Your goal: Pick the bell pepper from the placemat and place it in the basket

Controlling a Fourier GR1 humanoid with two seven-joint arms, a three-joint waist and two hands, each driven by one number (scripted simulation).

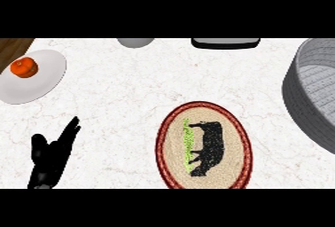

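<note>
While left hand (pixel 51 156) rests open at lower left, fingers straight, holding nothing, placemat (pixel 203 145) shows no bell pepper; orange fruit (pixel 24 67) sits on plate (pixel 47 80) upper left, basket (pixel 313 88) far right, right hand out of view

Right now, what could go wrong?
1. The mat shows only a printed cow, no pepper, so a grab there may find nothing.
2. The one orange-red thing sits on the plate, far from the basket: a long carry.
3. Only the left hand shows, open, across from the basket.
</note>
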